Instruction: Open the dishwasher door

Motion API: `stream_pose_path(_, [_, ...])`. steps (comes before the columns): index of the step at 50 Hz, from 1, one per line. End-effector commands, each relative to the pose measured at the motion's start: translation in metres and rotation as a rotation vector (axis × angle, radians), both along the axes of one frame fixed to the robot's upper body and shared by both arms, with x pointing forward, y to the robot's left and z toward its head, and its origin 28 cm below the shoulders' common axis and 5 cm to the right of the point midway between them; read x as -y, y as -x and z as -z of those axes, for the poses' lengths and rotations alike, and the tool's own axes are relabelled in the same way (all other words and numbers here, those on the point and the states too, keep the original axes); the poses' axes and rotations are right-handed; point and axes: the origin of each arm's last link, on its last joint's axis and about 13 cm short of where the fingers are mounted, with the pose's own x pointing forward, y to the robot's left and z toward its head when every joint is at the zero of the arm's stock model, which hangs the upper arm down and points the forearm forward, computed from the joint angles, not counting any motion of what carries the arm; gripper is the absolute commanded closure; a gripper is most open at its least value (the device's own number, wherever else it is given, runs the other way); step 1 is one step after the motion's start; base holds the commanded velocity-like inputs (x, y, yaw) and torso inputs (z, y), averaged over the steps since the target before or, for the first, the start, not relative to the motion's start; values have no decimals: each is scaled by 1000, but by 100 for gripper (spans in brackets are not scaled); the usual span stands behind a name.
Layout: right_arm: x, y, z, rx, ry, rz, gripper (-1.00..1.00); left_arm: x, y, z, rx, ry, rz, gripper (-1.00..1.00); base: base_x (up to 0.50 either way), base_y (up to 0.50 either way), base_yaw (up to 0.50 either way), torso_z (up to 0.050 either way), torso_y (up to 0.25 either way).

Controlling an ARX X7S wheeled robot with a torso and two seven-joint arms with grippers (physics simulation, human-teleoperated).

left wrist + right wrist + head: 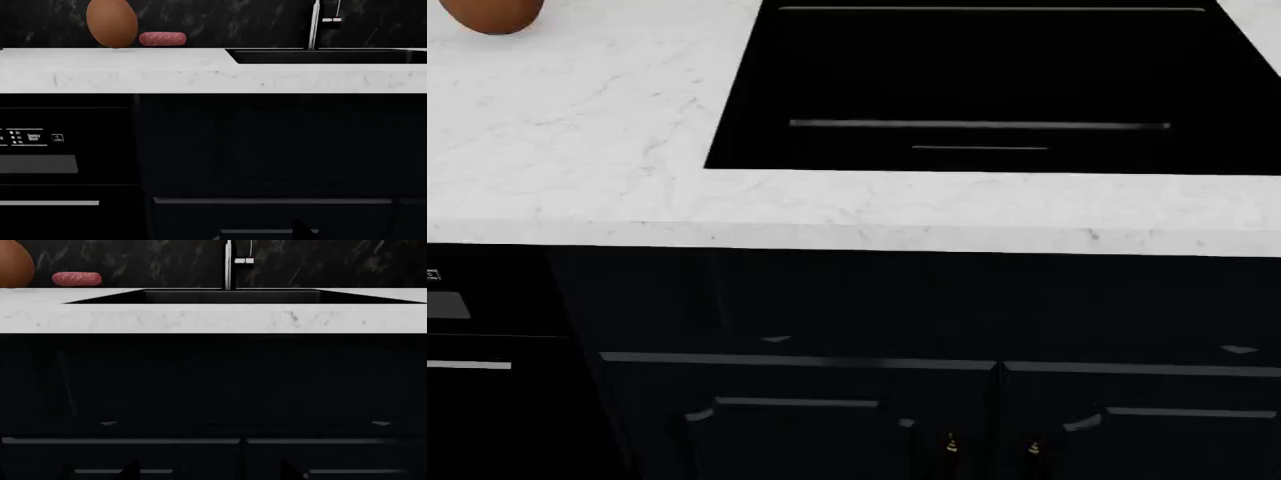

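The dishwasher door (60, 150) is a glossy black front under the white counter, beside the navy cabinets. It has tiny white control labels (30, 137), a grey recessed handle (37, 164) and a thin silver line (50, 203). It stands upright and looks flush with the fronts. Only its edge (461, 300) shows at the far left of the head view. My left gripper (260, 235) faces the navy cabinet beside the door, not touching; only its dark tips show, wide apart. My right gripper (210, 472) faces the cabinet under the sink, tips wide apart and empty.
A white marble counter (587, 130) holds a black sink (988, 90) with a chrome faucet (228, 265). A brown egg-shaped thing (112, 22) and a pink sponge (162, 38) sit at the counter's back. Navy panelled cabinet doors (801, 410) stand below the sink.
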Motion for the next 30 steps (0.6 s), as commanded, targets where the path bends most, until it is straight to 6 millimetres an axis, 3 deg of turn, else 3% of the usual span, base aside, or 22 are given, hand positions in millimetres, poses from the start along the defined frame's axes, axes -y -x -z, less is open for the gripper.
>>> stream_pose_path(1, [-1, 0, 0, 0, 0, 0, -100, 0, 1, 0, 0, 0, 0, -100, 0, 0, 0, 0, 0])
stream_pose_path(15, [-1, 3, 0, 5, -7, -4, -100, 2, 3, 0, 3, 13, 23, -100, 0, 0, 0, 0, 0])
stream_pose_path(30, [-2, 5, 3, -4, -21, -9, -100, 2, 2, 4, 1, 37, 29, -100, 0, 481, 0, 0, 0])
